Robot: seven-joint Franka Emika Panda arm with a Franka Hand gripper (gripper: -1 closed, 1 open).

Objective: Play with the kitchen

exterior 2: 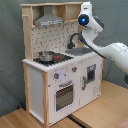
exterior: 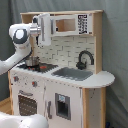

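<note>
The kitchen [exterior: 75,95] is a tall white and light-wood toy, seen in both exterior views [exterior 2: 50,80]. A small pot [exterior: 33,62] sits on its stove, also visible in the second exterior view [exterior 2: 46,56]. A black faucet [exterior: 84,58] curves over the grey sink [exterior: 72,74]. The oven door [exterior 2: 64,95] is closed. My gripper [exterior: 46,30] hangs at the height of the upper shelf, in front of the microwave, to the right of the range hood [exterior 2: 47,20]. In the second exterior view the gripper [exterior 2: 86,7] is beside the top shelf. Nothing shows in it.
A microwave [exterior: 70,24] sits on the upper shelf behind my gripper. A grey curtain [exterior: 115,45] hangs behind the kitchen. The kitchen stands on wooden boards [exterior 2: 95,115]. Part of my white arm [exterior: 20,121] fills the first exterior view's lower left corner.
</note>
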